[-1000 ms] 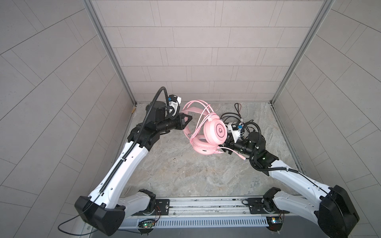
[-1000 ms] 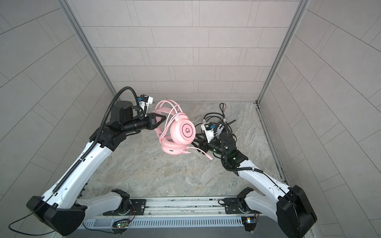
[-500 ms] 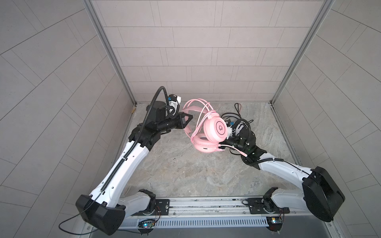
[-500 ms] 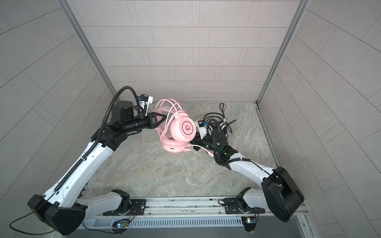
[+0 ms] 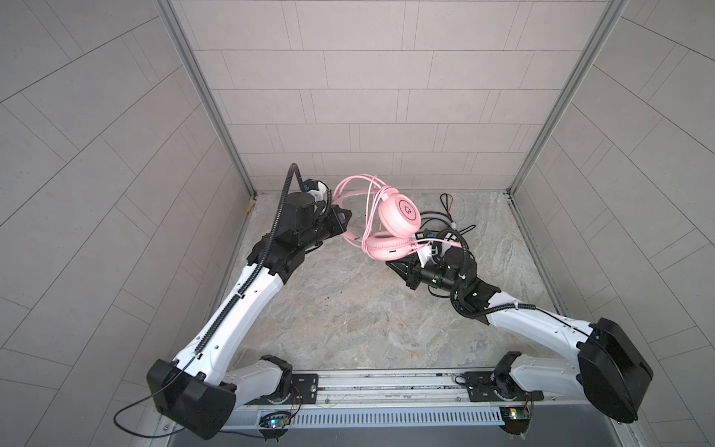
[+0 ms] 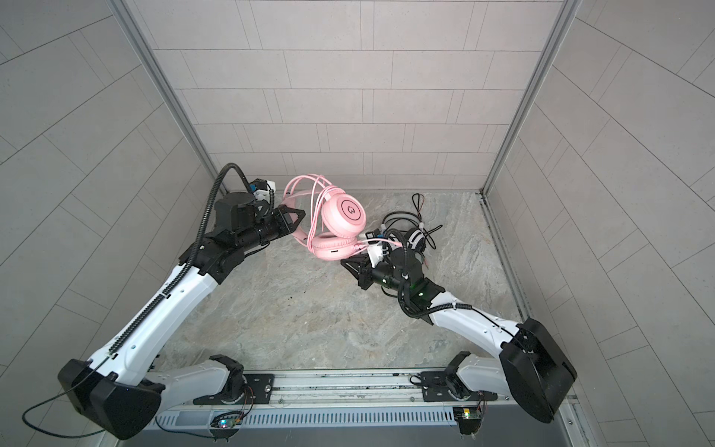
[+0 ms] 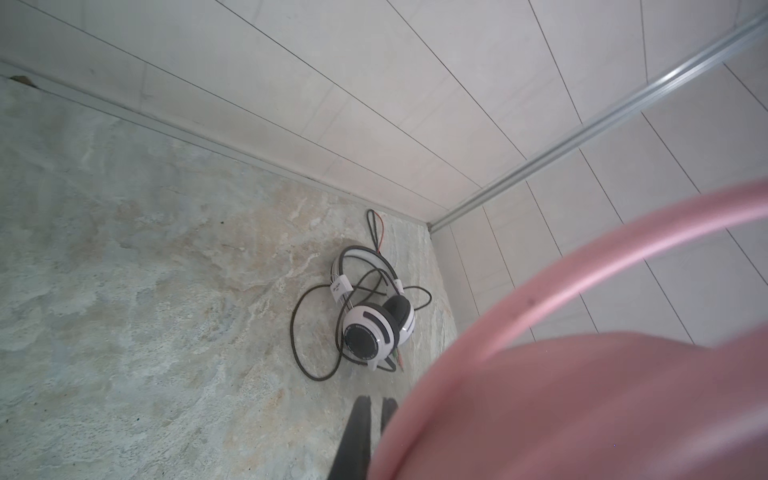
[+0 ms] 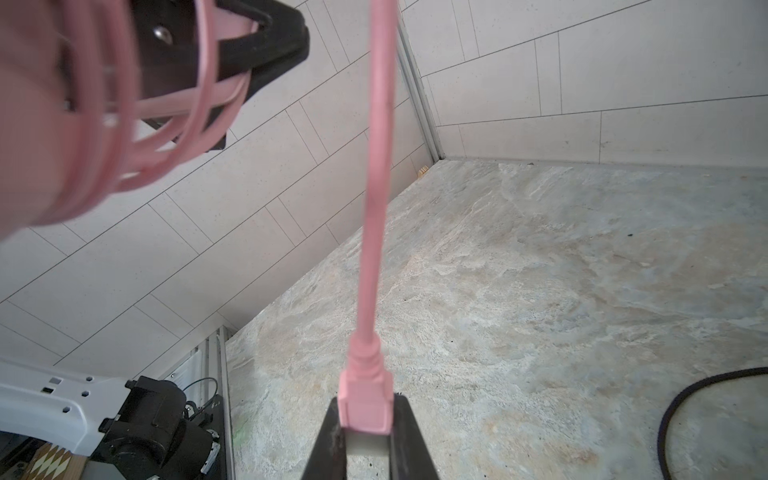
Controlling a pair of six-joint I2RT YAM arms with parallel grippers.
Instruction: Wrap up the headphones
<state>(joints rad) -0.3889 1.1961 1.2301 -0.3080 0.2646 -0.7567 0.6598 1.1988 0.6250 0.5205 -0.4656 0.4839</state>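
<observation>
**Pink headset held up, plug pinched by the other arm**

The left gripper (image 5: 342, 219) is clenched on the headband of the pink headset (image 5: 398, 216) and holds it up at the far middle of the floor (image 5: 348, 329). One ear cup faces up and the other hangs below it. The lower cup looks clear of the floor, though that is hard to tell from above.

Loops of pink cable (image 8: 376, 208) lie over the headband. One strand runs out taut to the pink plug (image 8: 365, 399). The right gripper (image 8: 368, 428) grasps that plug, with both jaws tight on its sides, low and just right of the ear cups.

The white-and-black headset (image 7: 374, 328) lies on the floor at the far right, near the corner. Its black cable (image 7: 297, 332) sprawls in loose loops around it. In both top views the right arm (image 6: 402, 267) sits in front and covers most of it; only a bit of cup (image 6: 416, 238) shows. A thin red-and-black wire (image 5: 445, 201) lies by the far wall (image 5: 367, 116).
</observation>
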